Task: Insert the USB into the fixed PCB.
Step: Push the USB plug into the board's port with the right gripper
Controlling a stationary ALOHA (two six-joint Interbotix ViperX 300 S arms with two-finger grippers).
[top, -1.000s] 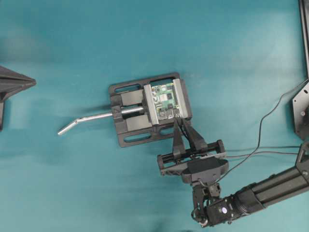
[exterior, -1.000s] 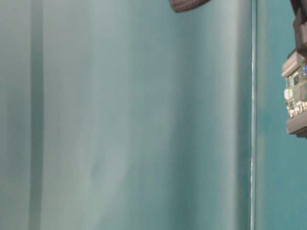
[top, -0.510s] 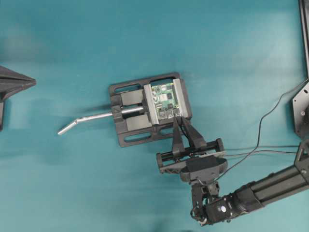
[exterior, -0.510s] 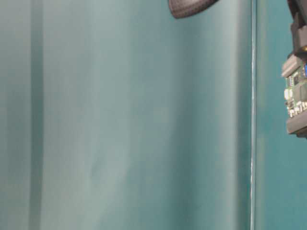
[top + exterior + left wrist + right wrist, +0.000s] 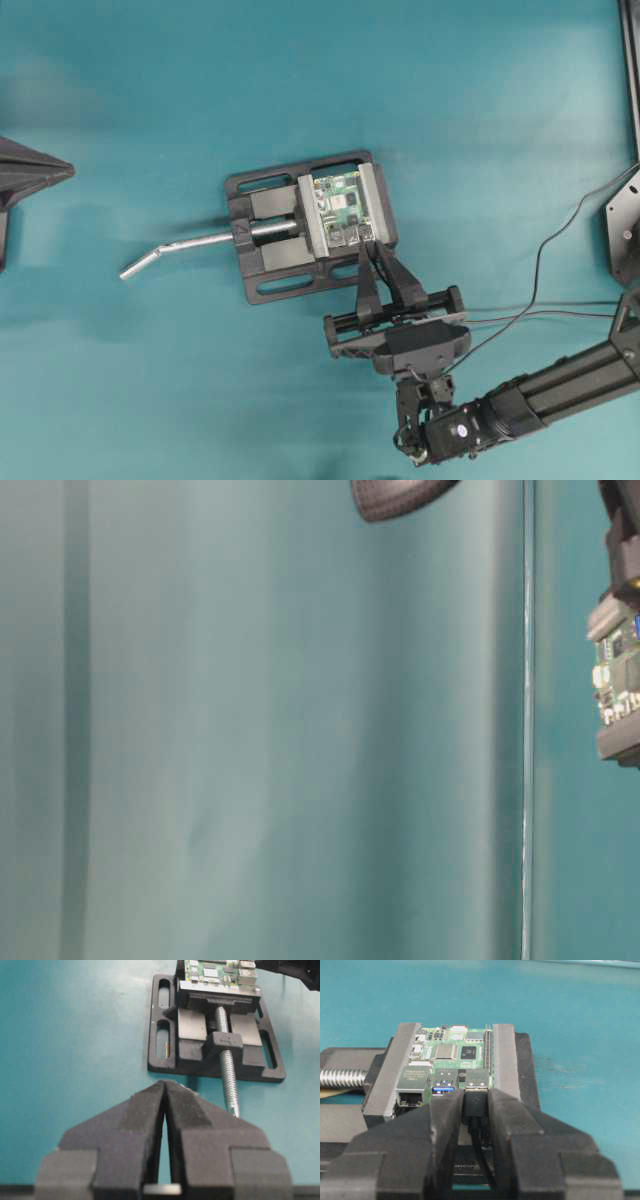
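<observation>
USB (image 5: pixel 476 1102) — dark body pinched between the two fingers of the right gripper (image 5: pixel 475 1110); its metal tip is hidden at the mouth of a silver port on the near edge of the fixed PCB (image 5: pixel 454 1060), so depth of seating cannot be told. Long axis runs from the gripper toward the board; thin black cable (image 5: pixel 482 1155) trails back between the fingers. Overhead view: plug itself not made out, only the right gripper (image 5: pixel 372 250) meeting the board's (image 5: pixel 342 208) lower edge. Fixed PCB lies flat between the grey jaws of a black vise (image 5: pixel 270 265) on the teal worktop (image 5: pixel 150 120); bent silver handle (image 5: pixel 175 248) points left. Table-level view: board (image 5: pixel 618 670) cut off at right edge, seen at a slant. Left gripper (image 5: pixel 165 1105) — fingers pressed together, holding nothing, well apart from the vise (image 5: pixel 215 1050); only its tip (image 5: pixel 30 172) enters the overhead view.
</observation>
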